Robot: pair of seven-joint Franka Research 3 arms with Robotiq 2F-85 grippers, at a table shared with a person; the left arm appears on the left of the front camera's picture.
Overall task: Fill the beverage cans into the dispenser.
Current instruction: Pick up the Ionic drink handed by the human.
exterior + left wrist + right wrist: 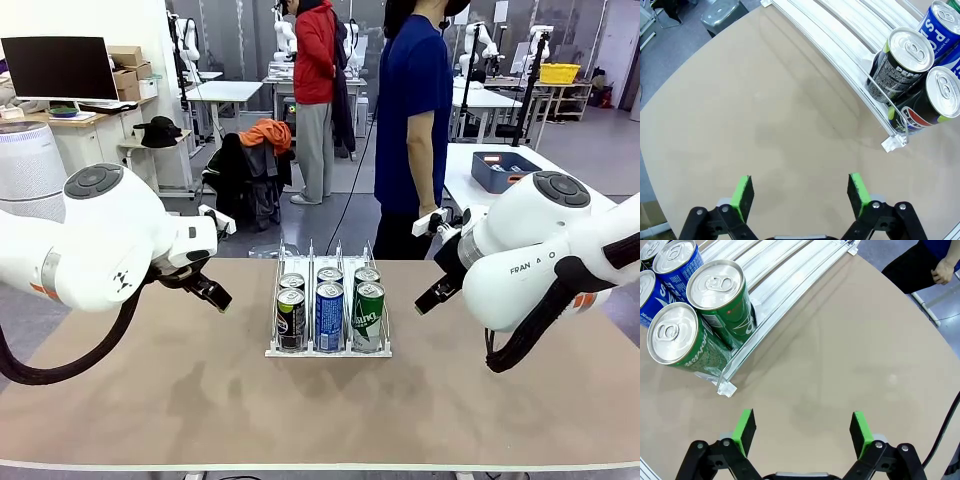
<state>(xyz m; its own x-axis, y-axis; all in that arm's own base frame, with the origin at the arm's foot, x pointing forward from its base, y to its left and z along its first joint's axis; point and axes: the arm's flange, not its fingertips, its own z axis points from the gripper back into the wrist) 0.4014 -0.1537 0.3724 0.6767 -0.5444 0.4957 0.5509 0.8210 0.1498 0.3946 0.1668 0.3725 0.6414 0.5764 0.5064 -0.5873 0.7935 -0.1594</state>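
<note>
Tan table (150, 400), plain, no pattern. Dispenser (328, 351) at centre frame: clear dividers, white base. Front row of cans, left to right: black can (291, 320) with lime-green accents and a red-white-blue Pepsi globe, blue can (329, 318) with white lettering, green can (369, 318) with white lettering and darker speckle. All tops are silver. Left arm (100, 245) and right arm (530, 255) are glossy white with small orange marks. Left gripper (800, 186) and right gripper (802, 424): black bodies, bright green pads (742, 195). Person (413, 110) at upper centre: navy shirt, black trousers. Blue-grey bin (497, 172) at upper right, yellow crate (559, 73) above it.
</note>
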